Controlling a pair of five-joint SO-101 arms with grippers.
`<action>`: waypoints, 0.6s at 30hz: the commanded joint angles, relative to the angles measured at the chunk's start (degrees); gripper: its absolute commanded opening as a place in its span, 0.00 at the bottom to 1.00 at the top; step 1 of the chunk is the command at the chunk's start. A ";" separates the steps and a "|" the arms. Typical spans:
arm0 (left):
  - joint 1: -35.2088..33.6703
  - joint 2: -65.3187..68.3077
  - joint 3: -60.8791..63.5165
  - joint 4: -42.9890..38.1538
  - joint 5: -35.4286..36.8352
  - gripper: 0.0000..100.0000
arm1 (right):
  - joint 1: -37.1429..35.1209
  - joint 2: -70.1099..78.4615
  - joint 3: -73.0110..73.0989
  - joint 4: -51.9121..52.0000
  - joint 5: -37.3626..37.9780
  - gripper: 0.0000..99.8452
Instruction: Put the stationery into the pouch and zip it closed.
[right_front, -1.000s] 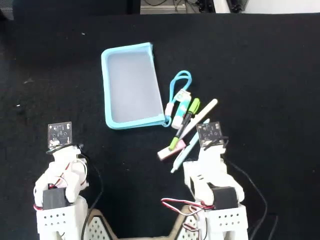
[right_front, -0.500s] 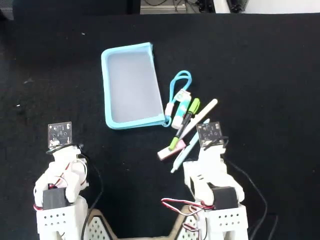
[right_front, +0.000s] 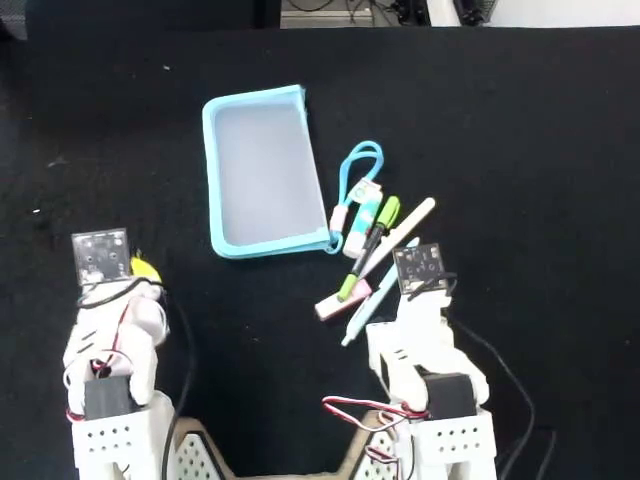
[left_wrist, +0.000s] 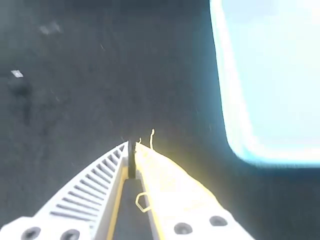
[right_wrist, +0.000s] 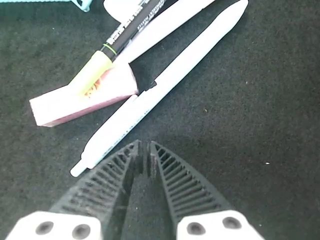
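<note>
Pouch (right_front: 262, 170) one, eraser (right_front: 340, 300) one, highlighter (right_front: 372, 240) one; left gripper (left_wrist: 131, 149), right gripper (right_wrist: 145, 149) closed.

matt black cloth table (right_front: 520, 130), frosted plastic pouch (right_front: 262, 175)

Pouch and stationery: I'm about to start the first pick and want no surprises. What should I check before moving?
1. Light blue zip pouch lies flat on the black table, nothing on it: ok.
2. Pouch zip open for loading: cannot tell.
3. Pink eraser block, black-and-green highlighter and white pen lie apart: not ok, they touch or overlap.
4. Left gripper open: not ok, shut.
5. Right gripper open: not ok, shut.
</note>
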 joint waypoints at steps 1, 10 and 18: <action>-2.51 -0.44 1.19 -6.86 -5.01 0.03 | -5.01 -3.56 0.04 -1.23 0.00 0.03; -6.02 -0.44 1.01 -16.18 -18.46 0.03 | -15.91 -3.56 0.04 -1.14 0.00 0.03; -6.64 -0.44 1.01 -19.78 -9.58 0.05 | -21.19 -3.65 0.04 -6.95 0.44 0.03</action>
